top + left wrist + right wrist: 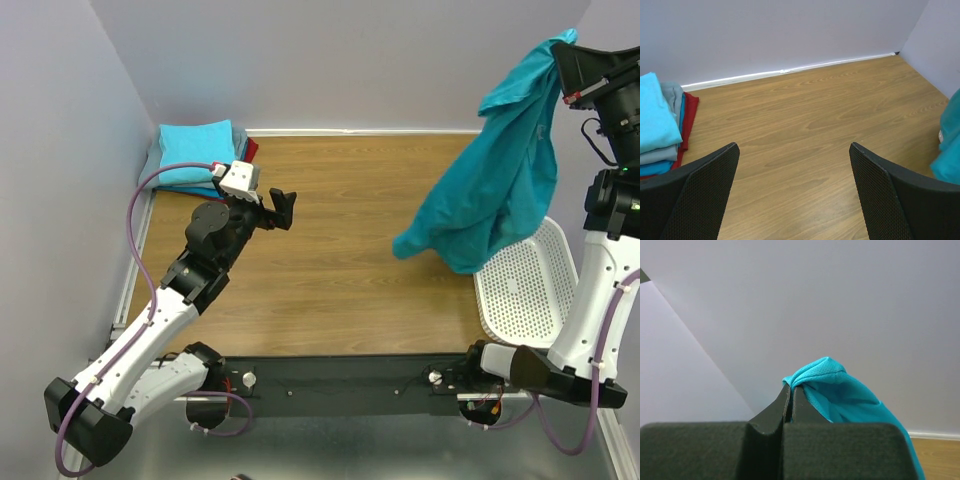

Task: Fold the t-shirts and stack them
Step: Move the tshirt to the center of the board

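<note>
Teal t-shirt [510,170] pinched in right jaws, dangling

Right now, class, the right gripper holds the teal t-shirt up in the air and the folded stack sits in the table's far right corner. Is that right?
Not quite. The right gripper does hold the teal t-shirt up in the air, but the folded stack sits in the far left corner, not the far right. The top external view shows it.

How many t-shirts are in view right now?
5. One teal shirt hangs from the right gripper. Four lie stacked in the far left corner: turquoise on top, then grey, blue, dark red. Others may be hidden in the stack.
</note>
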Available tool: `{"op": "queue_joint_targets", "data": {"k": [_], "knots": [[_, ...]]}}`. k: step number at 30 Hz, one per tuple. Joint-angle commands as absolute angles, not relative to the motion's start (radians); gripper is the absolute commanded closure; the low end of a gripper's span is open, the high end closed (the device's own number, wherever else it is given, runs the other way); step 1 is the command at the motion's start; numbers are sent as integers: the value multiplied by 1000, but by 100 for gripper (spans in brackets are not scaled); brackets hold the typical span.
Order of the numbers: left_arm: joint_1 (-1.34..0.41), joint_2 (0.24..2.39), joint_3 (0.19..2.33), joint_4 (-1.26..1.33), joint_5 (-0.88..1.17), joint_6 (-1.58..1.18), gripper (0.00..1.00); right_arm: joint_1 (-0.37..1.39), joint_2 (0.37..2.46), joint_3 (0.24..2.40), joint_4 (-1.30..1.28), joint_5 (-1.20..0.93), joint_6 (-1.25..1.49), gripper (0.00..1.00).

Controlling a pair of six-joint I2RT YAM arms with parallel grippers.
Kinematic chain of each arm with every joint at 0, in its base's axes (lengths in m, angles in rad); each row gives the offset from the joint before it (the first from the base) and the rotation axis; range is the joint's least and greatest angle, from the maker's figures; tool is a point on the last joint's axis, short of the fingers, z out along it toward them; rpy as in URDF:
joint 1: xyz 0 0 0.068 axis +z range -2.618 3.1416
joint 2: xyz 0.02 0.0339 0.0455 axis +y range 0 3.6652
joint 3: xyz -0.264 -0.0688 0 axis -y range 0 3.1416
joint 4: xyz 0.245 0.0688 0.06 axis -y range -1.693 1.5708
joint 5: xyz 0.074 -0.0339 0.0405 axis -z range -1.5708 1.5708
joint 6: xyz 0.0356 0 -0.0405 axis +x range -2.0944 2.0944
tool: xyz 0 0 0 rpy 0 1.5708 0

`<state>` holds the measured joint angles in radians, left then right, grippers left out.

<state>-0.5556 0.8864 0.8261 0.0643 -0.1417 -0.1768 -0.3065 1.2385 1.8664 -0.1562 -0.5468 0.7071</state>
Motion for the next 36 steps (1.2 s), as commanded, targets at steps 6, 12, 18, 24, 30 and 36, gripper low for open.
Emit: {"op": "queue_joint_targets", "data": {"k": [6, 12, 18, 24, 30, 36], "knots": [[-554, 887, 842, 52, -121, -179, 2, -263, 1187, 1677, 89, -604, 804, 100], [-554, 888, 842, 51, -115, -178, 2, 32, 1282, 1730, 8, -479, 612, 100], [-554, 885, 842, 48, -135, -169, 2, 300, 1425, 1787, -52, -307, 462, 100], [-554, 899, 842, 45, -147, -164, 2, 425, 1494, 1821, -83, -221, 377, 100], [-554, 919, 847, 37, -153, -158, 2, 445, 1468, 1735, -91, -163, 371, 99], [-554, 943, 856, 14, -166, -144, 2, 446, 1367, 1500, -149, 298, 362, 6]]}}
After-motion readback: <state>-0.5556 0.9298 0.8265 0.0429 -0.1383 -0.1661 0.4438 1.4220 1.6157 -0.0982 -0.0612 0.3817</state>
